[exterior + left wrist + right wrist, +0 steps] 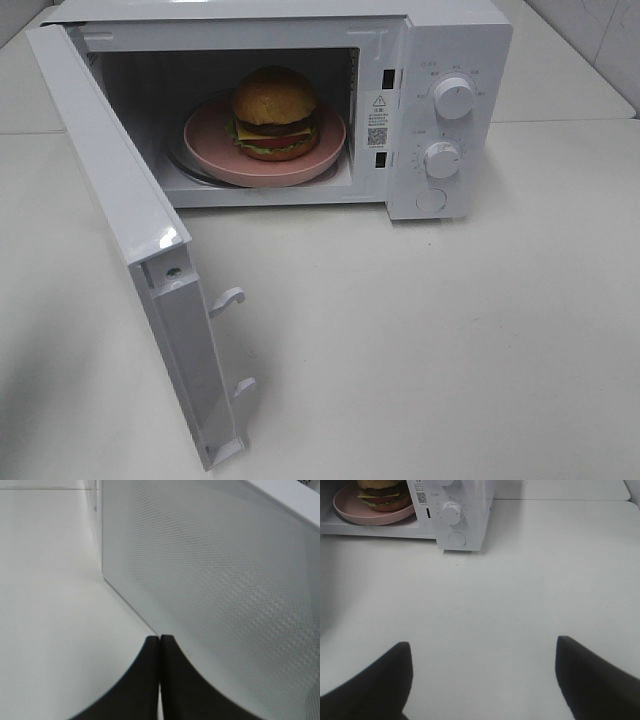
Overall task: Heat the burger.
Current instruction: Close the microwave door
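Upright, dome skyward, burger (275, 110) on pink plate (207, 142); left tool (160, 644) together, right tool (482, 643) apart.

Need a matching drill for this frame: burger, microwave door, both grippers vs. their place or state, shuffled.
1 burger
2 microwave door
3 left gripper
4 right gripper

A open, above the table
B swung wide open
C on the pink plate
D shut, next to the door

Pairs: 1-C, 2-B, 3-D, 4-A
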Controlling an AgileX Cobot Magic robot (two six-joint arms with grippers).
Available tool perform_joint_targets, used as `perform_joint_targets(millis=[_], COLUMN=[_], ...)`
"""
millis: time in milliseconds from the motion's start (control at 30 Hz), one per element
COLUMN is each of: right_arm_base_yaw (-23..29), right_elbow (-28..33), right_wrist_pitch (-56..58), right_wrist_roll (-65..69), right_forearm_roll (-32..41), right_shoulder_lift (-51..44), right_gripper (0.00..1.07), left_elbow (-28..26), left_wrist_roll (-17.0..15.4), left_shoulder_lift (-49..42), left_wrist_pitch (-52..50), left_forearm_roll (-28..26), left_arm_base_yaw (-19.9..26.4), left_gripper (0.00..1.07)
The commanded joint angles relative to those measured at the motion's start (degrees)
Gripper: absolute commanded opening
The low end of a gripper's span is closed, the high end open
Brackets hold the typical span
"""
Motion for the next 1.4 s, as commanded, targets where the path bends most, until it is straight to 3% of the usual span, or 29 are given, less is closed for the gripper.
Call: perform_joint_targets(millis=[33,67,100,133,167,200,233,267,300,333,433,633,733,933,1400], right_arm_base_yaw=[-0.17,-0.17,-0.17,-0.17,-0.17,-0.17,-0.17,-0.17,-0.17,-0.17,-0.17,-0.17,-0.17,-0.17,-0.17], right_elbow=[0.17,0.17,0.17,0.17,0.17,0.17,0.17,0.17,0.17,0.17,0.17,0.17,0.17,0.17,0.17], right_wrist_pitch=[-0.97,-0.97,-0.97,-0.97,-0.97,-0.97,-0.97,-0.97,-0.97,-0.97,-0.97,-0.97,-0.97,-0.97,-0.97], right_wrist_roll=[-0.86,-0.86,-0.86,-0.86,-0.86,-0.86,-0.86,-0.86,-0.86,-0.86,-0.86,-0.86,-0.86,-0.86,-0.86], right_forearm_roll=[0.63,0.63,0.63,0.63,0.63,0.63,0.63,0.63,0.63,0.63,0.63,0.63,0.63,0.63,0.63], right_shoulder_lift=[-1.32,-1.32,-1.32,-1.32,-1.32,-1.32,-1.32,-1.32,-1.32,-1.32,-1.32,-1.32,-1.32,-1.32,-1.32], right_gripper=[0.74,0.74,0.74,0.74,0.74,0.74,0.74,0.74,0.74,0.74,0.74,0.74,0.74,0.74,0.74], left_elbow=[0.06,0.06,0.06,0.06,0.06,0.06,-0.06,-0.74,-0.74,-2.01,-4.13,-7.85,-9.8,-14.67,-25.15], left_wrist_roll=[13.41,18.33,18.33,20.4,26.24,26.24,28.36,32.6,32.6,36.15,37.87,37.82,37.93,37.76,37.76], left_shoulder_lift=[5.16,7.16,7.16,8.08,10.2,10.2,11.23,13.06,13.06,15.07,18.05,23.15,26.07,33.17,42.91], left_wrist_pitch=[-1.2,-1.2,-1.2,-1.2,-1.15,-1.15,-1.03,-0.29,-0.29,0.74,0.92,2.06,1.26,-6.02,-6.99], left_forearm_roll=[-13.01,-17.82,-17.82,-20.05,-25.5,-25.5,-28.07,-31.51,-31.51,-34.03,-35.01,-35.01,-35.12,-35.18,-35.18], left_arm_base_yaw=[-0.29,-0.29,-0.29,-0.29,-0.29,-0.29,-0.29,-0.29,-0.29,-0.29,-0.29,-0.34,-2.23,-10.6,-16.79], left_gripper=[0.0,0.0,0.0,0.0,0.0,0.0,0.0,0.0,0.0,0.0,0.0,0.0,0.0,0.0,0.0])
